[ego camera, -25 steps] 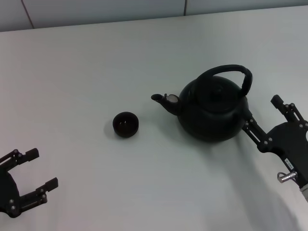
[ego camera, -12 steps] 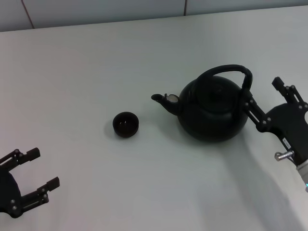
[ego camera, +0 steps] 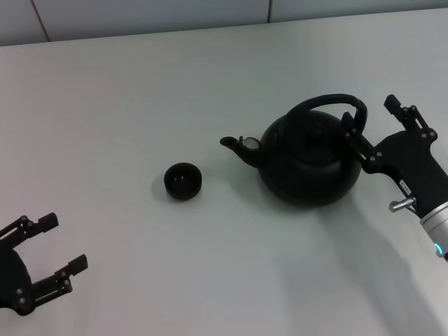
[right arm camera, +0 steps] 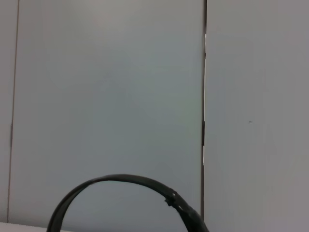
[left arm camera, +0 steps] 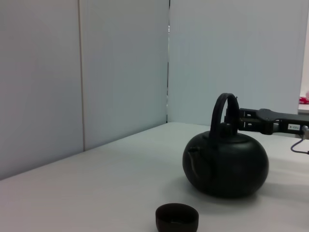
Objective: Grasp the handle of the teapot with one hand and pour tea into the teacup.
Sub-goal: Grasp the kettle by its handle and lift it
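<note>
White tabletop [ego camera: 105, 91]: right pincer [ego camera: 369, 126], open, empty, reaches teapot [ego camera: 308, 161] handle [ego camera: 329, 102] at three o'clock; next, close on it.

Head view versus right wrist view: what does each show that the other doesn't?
Of the two, only the head view shows the teacup, the teapot body and spout, the open right claw beside the handle, and the open left claw parked near the table edge. The right wrist view shows more of the wall panels behind. Both show the handle's arch.
</note>
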Robot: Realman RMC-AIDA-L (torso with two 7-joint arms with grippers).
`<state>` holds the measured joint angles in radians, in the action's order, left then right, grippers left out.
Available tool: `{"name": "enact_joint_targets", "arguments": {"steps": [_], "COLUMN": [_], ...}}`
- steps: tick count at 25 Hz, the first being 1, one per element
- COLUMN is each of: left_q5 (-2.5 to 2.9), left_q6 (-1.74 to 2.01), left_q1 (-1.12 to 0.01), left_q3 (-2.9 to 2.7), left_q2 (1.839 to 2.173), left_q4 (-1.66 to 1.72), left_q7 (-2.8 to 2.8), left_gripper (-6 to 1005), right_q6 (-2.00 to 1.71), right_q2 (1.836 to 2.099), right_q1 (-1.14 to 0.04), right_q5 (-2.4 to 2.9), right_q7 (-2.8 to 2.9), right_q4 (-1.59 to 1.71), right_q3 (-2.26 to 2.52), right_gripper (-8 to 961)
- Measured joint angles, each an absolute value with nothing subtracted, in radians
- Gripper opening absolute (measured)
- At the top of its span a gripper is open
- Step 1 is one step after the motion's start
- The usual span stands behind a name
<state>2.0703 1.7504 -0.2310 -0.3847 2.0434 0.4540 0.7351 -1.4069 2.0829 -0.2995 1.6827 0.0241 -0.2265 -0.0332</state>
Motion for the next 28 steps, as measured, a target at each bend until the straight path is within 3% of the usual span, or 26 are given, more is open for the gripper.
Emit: {"name": "enact_joint_targets", "arguments": {"steps": [17, 22, 25, 28], "left_q5": [2.069, 2.071, 2.071, 2.070], "left_q6": [1.769, 1.770, 1.770, 1.770], "left_q1": [-0.229, -0.228, -0.229, -0.230], "left_q3": [-0.357, -0.357, -0.357, -0.357], "left_q2": [2.046, 2.047, 2.048, 2.049], "left_q4": [0.454, 0.454, 0.454, 0.454], "left_q7": [0.737, 0.738, 0.738, 0.738], "left_gripper": [801, 801, 801, 801], "right_q6": [-1.393, -1.393, -1.393, -1.392], "right_q2": [2.083, 2.084, 2.084, 2.085], "right_q1": [-0.304, -0.306, -0.307, -0.308], "right_q5": [1.694, 1.696, 1.696, 1.696], "right_q7": [0.023, 0.023, 0.023, 0.023], "right_q4": [-0.232, -0.233, -0.233, -0.234], "right_q3": [-0.025, -0.025, -0.025, -0.029], "right_gripper": [709, 470, 231, 192]}}
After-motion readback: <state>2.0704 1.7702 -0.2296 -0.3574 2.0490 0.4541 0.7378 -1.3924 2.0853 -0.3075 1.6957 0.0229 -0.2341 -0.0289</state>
